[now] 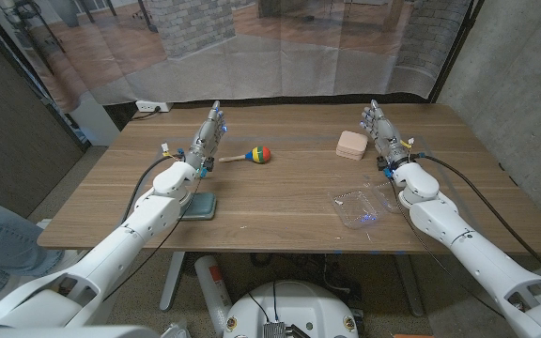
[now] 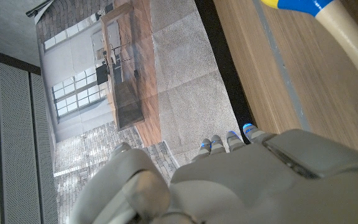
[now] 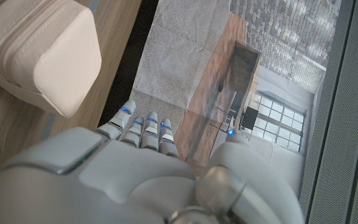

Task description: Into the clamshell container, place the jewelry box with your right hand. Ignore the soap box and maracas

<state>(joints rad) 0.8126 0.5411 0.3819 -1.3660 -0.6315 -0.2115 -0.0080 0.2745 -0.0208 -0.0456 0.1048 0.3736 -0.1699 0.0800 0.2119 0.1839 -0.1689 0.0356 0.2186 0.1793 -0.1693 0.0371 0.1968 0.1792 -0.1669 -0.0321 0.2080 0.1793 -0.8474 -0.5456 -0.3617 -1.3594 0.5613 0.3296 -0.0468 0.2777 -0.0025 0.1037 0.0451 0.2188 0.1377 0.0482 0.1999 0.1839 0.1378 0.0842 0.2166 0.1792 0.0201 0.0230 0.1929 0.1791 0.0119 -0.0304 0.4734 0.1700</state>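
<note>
Right hand: my right hand [image 1: 379, 130] is held above the table [image 1: 280, 192] toward its far right, fingers [image 3: 143, 127] straight and close together, holding nothing; the wrist view shows them reaching out past the far edge.
Jewelry box: the jewelry box [image 1: 350, 145], pale pink with rounded corners, sits just beside my right hand on its inner side, near the far edge; whether the two touch I cannot tell. In the right wrist view the box [image 3: 39, 50] lies close by my fingers, lid closed.
Container: the clear clamshell container [image 1: 362, 207] lies open near the front edge on the right, just inside my right forearm, well apart from the box.
Left hand: my left hand [image 1: 208, 136] is held above the far left of the table, fingers extended and together, gripping nothing.
Maraca: a maraca [image 1: 250, 155] with red, yellow and blue bands lies just beside my left hand, handle pointing toward it; its handle [image 2: 347, 37] shows in the left wrist view.
Soap box: a grey-green soap box [image 1: 197, 205] rests near the front edge under my left forearm.
</note>
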